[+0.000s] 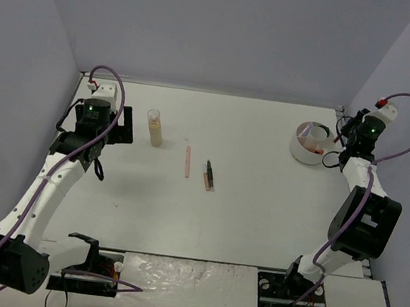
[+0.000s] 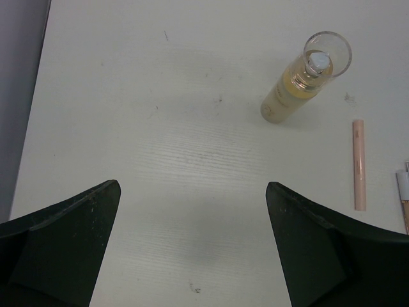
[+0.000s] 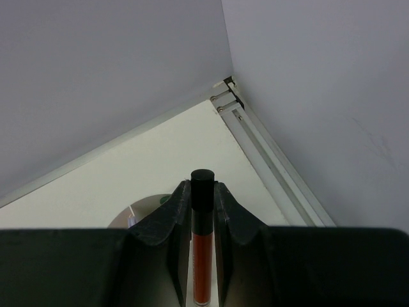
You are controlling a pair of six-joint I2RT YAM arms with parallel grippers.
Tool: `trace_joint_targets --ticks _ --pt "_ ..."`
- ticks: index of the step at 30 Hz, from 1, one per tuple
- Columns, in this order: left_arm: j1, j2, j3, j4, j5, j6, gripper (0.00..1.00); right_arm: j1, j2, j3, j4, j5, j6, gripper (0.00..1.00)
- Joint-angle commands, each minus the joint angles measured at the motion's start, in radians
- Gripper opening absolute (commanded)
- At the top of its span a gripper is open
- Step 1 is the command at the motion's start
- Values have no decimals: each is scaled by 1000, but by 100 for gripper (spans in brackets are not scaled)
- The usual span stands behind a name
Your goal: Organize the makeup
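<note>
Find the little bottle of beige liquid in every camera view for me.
Top external: the bottle stands upright on the table, left of centre.
Left wrist: upper right, seen from above and leaning.
Right wrist: not in it.
Shared landmark: the pink stick, lying just right of the bottle in both of those views.

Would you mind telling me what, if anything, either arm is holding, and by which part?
The right gripper clamps a red stick by its black-capped end; the left gripper holds nothing.
</note>
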Motion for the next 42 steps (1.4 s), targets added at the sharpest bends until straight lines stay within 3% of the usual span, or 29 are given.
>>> trace_joint_targets --ticks 1,11,16,25,30,36,42 --pt "8 -20 35 37 -10 3 97 -2 35 9 205 -40 12 0" --pt "9 -17 36 36 -13 4 97 -4 106 -36 248 -82 26 1" --pt "10 -19 36 38 -7 -1 97 -5 121 -67 269 -105 52 9" --pt "10 -24 35 40 4 -3 97 -5 70 -93 229 -88 54 31" --pt "10 -31 31 55 38 -9 97 -5 -11 -103 170 -81 67 51" --pt "10 -34 47 49 113 -19 97 -2 -216 -67 -76 -80 90 78" --pt "-40 -28 37 64 236 -104 97 -2 -445 -30 -324 -152 115 88"
